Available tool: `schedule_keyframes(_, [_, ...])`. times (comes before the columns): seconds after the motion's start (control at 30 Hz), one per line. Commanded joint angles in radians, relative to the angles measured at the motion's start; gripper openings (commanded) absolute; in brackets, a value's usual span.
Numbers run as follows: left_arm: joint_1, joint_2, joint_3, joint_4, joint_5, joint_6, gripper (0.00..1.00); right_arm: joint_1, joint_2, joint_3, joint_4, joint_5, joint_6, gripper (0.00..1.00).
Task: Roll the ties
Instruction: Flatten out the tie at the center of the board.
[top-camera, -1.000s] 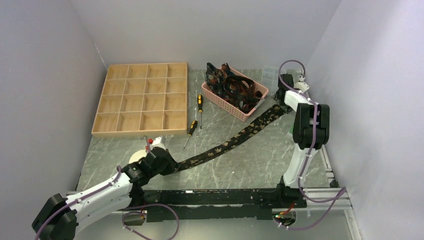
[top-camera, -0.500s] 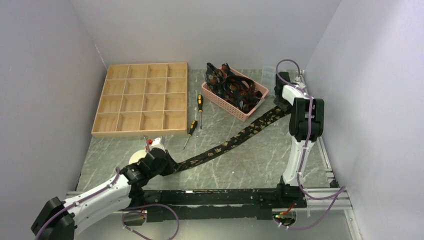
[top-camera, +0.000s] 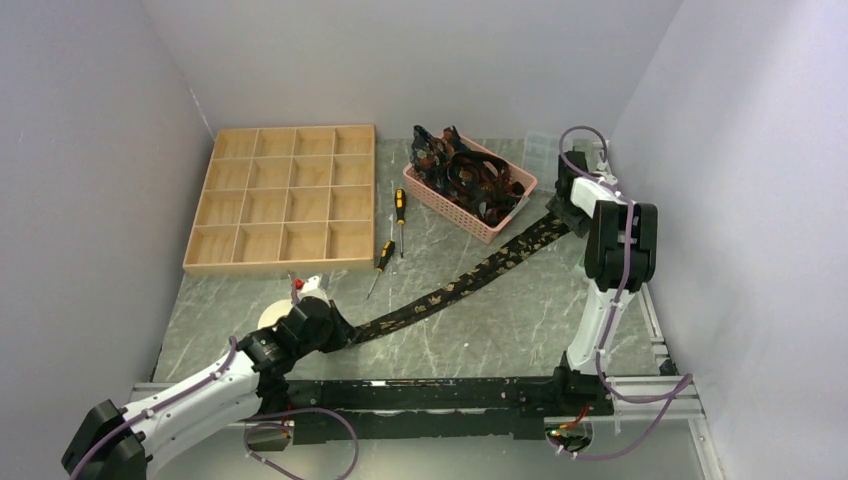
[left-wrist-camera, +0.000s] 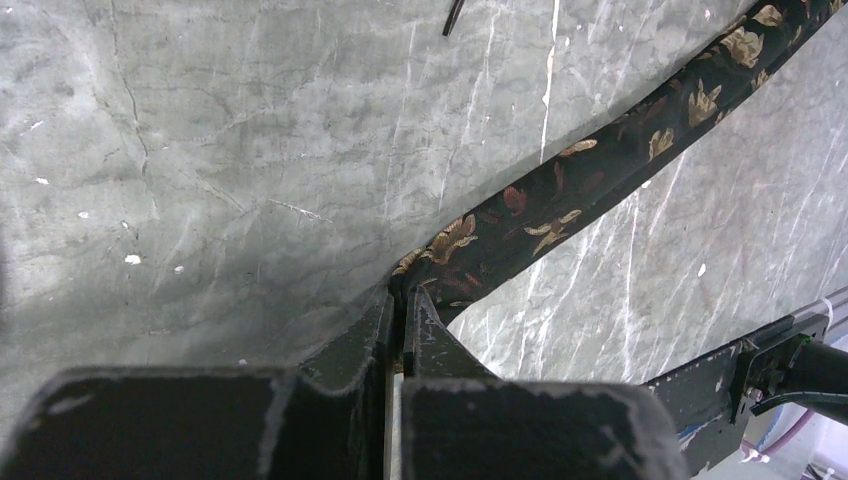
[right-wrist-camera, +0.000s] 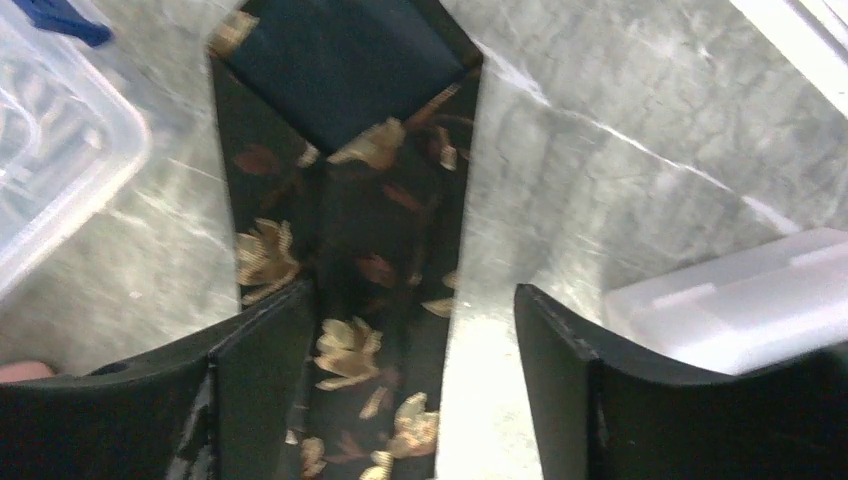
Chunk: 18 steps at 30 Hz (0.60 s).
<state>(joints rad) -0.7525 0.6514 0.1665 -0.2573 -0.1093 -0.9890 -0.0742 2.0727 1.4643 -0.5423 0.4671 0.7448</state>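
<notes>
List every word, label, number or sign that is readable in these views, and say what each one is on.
No readable text in any view.
The tie carries only a tan leaf pattern, no lettering.
The wooden tray, the pink basket and the screwdrivers show no marks; any print on them is too small to tell.

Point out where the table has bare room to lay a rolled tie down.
Largest bare patch: the marble between the stretched tie and the near rail. A smaller one lies between the wooden tray, the screwdrivers and the tie. Crowded: back right, around the pink basket and the right tool.
</notes>
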Motion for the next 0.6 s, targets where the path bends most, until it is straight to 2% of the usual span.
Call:
schedule_keyframes(0.0, [-0.004, -0.007, -0.003, 0.001, 0.009, 0.005, 0.03, 0.001, -0.095, -0.119, 0.049, -0.059, 0.048, 0.85])
schedule_keyframes(0.07, [-0.005, -0.011, -0.004, -0.002, 0.009, 0.003, 0.03, 0.011, -0.150, -0.183, 0.087, -0.054, 0.084, 0.90])
schedule_keyframes(0.1, [-0.007, -0.012, -0.005, -0.002, 0.010, 0.004, 0.03, 0.019, -0.175, -0.214, 0.110, -0.053, 0.095, 0.99])
schedule_keyframes(0.13, [-0.009, -0.015, -0.005, -0.002, 0.010, 0.004, 0.03, 0.027, -0.193, -0.231, 0.114, -0.050, 0.108, 1.00])
schedule_keyframes(0.33, [-0.016, -0.025, -0.010, 0.001, 0.004, 0.006, 0.03, 0.118, -0.238, -0.282, 0.129, -0.023, 0.195, 1.00])
schedule_keyframes(0.57, [-0.024, -0.032, -0.015, 0.006, 0.004, 0.010, 0.03, 0.175, -0.133, -0.195, 0.016, -0.001, 0.273, 0.99])
